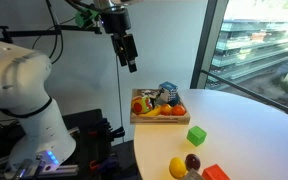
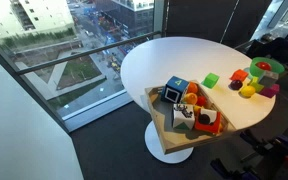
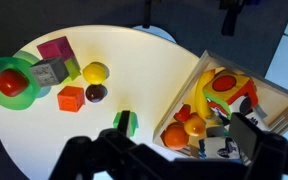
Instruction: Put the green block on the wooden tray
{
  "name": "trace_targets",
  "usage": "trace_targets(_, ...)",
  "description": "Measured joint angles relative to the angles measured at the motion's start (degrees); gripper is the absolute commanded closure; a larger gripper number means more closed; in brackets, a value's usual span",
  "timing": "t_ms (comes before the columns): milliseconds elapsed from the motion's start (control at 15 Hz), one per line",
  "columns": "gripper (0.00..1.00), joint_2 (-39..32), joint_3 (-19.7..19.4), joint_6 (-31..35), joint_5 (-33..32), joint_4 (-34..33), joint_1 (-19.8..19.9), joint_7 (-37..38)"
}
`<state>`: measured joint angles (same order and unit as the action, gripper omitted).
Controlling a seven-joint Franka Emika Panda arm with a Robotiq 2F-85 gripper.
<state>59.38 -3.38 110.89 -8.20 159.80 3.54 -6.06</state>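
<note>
The green block (image 1: 196, 135) lies on the round white table, apart from the wooden tray (image 1: 152, 120). Both also show in an exterior view, block (image 2: 211, 80) and tray (image 2: 177, 146). In the wrist view the block (image 3: 125, 122) lies just left of the tray's edge (image 3: 187, 90). The tray holds several toys, among them oranges, a banana and printed cubes. My gripper (image 1: 129, 55) hangs high above the tray's left end, open and empty. In the wrist view its dark jaws (image 3: 169, 160) are spread wide along the bottom edge.
Other toys lie beyond the green block: a yellow lemon (image 3: 95, 71), a purple ball (image 3: 95, 93), an orange block (image 3: 71, 97), a green bowl with a red item (image 3: 11, 82), and grey and magenta cubes. A window wall stands behind the table.
</note>
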Motion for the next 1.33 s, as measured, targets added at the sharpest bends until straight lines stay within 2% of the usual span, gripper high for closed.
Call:
trace_targets(733,0.00,-1.44,-0.07,0.14,0.00,-0.36,0.16,0.79)
trace_targets(1333,0.00,-9.35,-2.53,2.87,0.01,-3.06,2.49,1.57)
